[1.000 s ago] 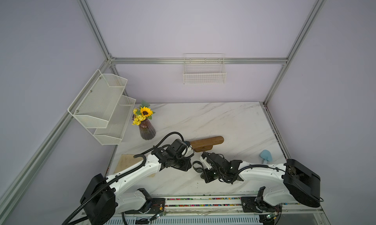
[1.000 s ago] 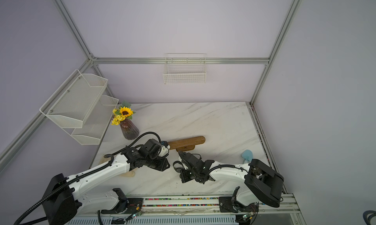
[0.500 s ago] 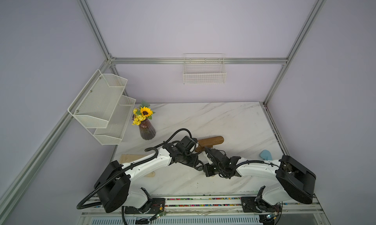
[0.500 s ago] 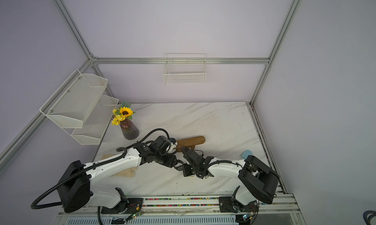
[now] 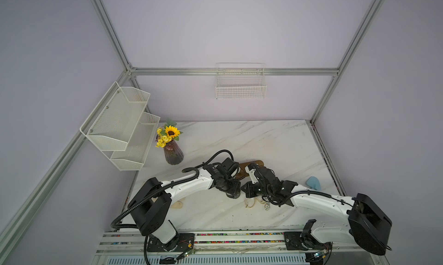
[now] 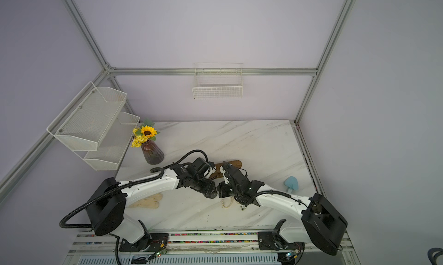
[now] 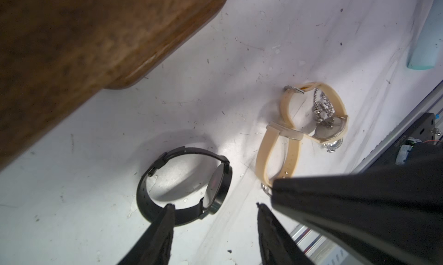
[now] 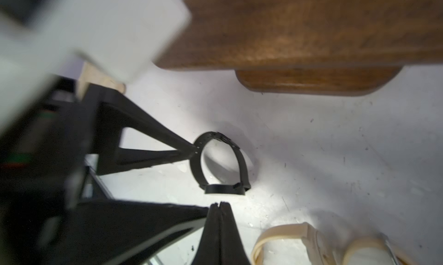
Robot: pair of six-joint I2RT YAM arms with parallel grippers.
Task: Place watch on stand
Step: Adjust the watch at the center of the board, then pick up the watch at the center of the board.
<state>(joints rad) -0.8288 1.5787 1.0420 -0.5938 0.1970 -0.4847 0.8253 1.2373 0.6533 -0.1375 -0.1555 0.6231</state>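
Note:
A black watch [image 7: 217, 187] stands on its edge on the white marble table [image 5: 239, 141], just in front of the brown wooden stand [image 5: 254, 164]. My left gripper [image 7: 214, 206] hangs open over it. One of its fingers [image 8: 155, 141] touches the strap, and the watch case sits between the jaws. My right gripper [image 8: 219, 203] is shut and empty, its tips a short way from the watch case [image 8: 224, 190]. In both top views the two grippers [image 5: 236, 191] [image 6: 221, 190] meet under the arms and partly hide the black watch.
Two beige-strapped watches [image 7: 287, 141] and a silver chain lie close beside the right gripper, also showing as beige watches [image 5: 251, 203]. A flower vase [image 5: 173, 153] stands back left and a blue object [image 5: 314, 182] lies at the right. A pale wooden piece [image 6: 148, 201] lies under the left arm.
My left arm has swung right and forward to the black watch and its jaws have opened. The right arm has shifted slightly toward the stand, still shut.

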